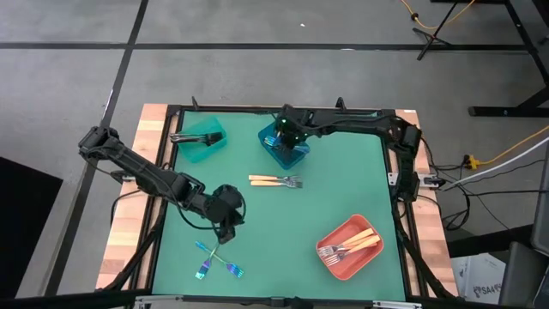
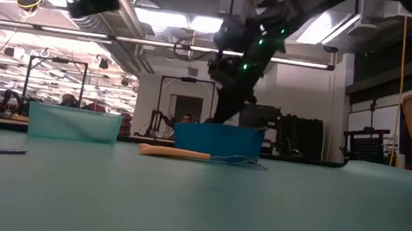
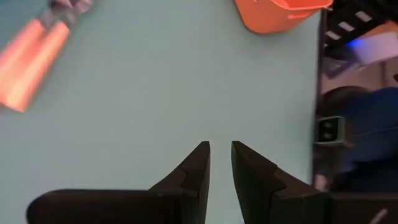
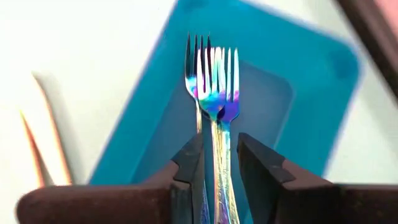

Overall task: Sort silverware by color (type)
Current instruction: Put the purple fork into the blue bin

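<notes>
Hanging over smooth blue bin (image 4: 311,93), right claw (image 4: 219,163) parted (loosely) around iridescent forks (image 4: 214,93)

Table mat (image 1: 283,223): flat green. Far-left bin (image 1: 202,137): teal. Far-centre bin (image 1: 285,153): blue, holding iridescent forks (image 4: 214,93), blue-teal shading to purple. Near-right bin (image 1: 343,257): coral-red, gold-handled forks (image 1: 350,246) inside. Two gold-handled forks on mat (image 1: 274,181), silver heads. Near-left iridescent forks (image 1: 216,259), blue-teal. Arms dark.
</notes>
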`<act>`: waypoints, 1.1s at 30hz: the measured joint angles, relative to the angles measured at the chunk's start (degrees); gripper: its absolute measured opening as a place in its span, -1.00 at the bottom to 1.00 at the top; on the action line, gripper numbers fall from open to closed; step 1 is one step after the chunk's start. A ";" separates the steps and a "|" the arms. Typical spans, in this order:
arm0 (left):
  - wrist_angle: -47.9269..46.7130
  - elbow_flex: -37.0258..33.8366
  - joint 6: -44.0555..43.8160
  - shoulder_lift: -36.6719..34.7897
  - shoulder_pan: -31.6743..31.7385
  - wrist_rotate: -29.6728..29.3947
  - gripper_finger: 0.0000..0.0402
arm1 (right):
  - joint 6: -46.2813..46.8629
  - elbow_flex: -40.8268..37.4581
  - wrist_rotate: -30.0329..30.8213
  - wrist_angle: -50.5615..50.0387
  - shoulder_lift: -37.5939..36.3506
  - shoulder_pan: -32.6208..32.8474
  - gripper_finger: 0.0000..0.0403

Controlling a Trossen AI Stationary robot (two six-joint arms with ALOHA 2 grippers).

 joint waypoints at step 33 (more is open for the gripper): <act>-6.98 0.00 -41.55 8.24 -13.39 9.89 -0.65 | -2.85 0.02 12.83 -9.24 -12.42 32.39 -0.56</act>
